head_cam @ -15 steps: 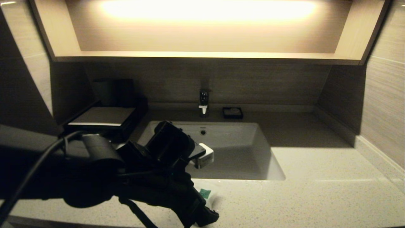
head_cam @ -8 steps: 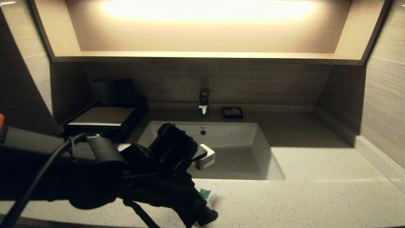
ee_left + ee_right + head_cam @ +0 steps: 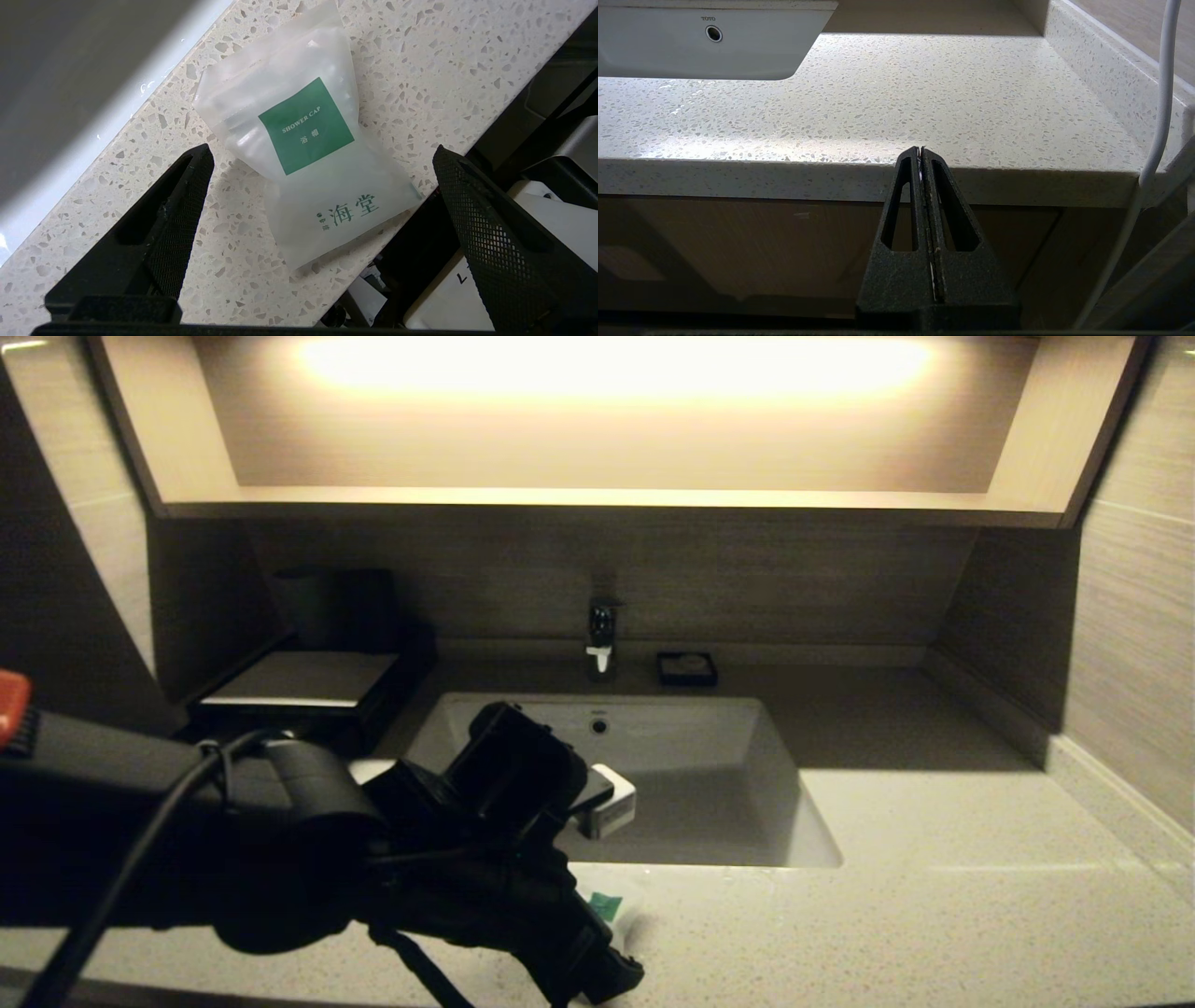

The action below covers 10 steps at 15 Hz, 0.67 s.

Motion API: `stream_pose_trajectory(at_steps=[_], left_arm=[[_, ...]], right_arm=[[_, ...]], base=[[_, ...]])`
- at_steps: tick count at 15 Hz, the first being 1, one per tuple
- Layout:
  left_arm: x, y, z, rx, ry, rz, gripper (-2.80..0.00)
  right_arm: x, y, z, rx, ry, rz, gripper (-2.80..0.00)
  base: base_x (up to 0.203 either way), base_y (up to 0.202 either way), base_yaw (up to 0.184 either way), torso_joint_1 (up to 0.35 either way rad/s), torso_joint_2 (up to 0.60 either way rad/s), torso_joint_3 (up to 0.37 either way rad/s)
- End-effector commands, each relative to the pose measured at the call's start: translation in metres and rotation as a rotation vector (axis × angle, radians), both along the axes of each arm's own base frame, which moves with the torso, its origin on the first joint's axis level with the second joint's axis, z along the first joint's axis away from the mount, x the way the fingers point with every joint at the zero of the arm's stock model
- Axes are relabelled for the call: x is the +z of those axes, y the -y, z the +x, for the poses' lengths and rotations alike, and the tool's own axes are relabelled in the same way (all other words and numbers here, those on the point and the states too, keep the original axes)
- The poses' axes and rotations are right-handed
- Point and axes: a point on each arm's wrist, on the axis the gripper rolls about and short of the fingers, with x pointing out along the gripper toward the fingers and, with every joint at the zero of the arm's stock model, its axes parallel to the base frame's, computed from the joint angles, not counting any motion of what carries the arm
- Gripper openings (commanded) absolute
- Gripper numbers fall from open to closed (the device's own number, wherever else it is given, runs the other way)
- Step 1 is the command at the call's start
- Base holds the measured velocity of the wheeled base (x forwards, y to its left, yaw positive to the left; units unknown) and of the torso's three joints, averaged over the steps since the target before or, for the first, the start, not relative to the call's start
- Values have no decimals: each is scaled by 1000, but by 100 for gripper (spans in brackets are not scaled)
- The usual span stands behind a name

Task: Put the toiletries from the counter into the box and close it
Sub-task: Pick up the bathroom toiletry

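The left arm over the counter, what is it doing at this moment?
The left gripper hangs with its jaws wide open above a shower cap packet that lies near the front edge of the counter, beside the basin. Nothing is held yet. The box waits at the back left. The right gripper is parked, shut, a little higher than the counter top.

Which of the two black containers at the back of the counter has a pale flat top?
The box at back left, beside the basin. The small square dish right of the tap is open-topped.
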Motion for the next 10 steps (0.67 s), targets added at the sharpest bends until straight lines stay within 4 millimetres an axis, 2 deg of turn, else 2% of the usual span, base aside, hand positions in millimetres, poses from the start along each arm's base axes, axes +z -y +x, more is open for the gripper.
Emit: stream_pose_trajectory(at_steps=[1, 10], left_arm=[[-2, 1, 0, -1, -3, 4, 0], [-6, 2, 3, 23, 15, 30, 0]], right_arm=[[0, 0, 0, 0, -1, -1, -280], [0, 0, 0, 0, -2, -1, -280]], base=[[0, 0, 0, 0, 0, 0], [0, 0, 0, 0, 0, 0]])
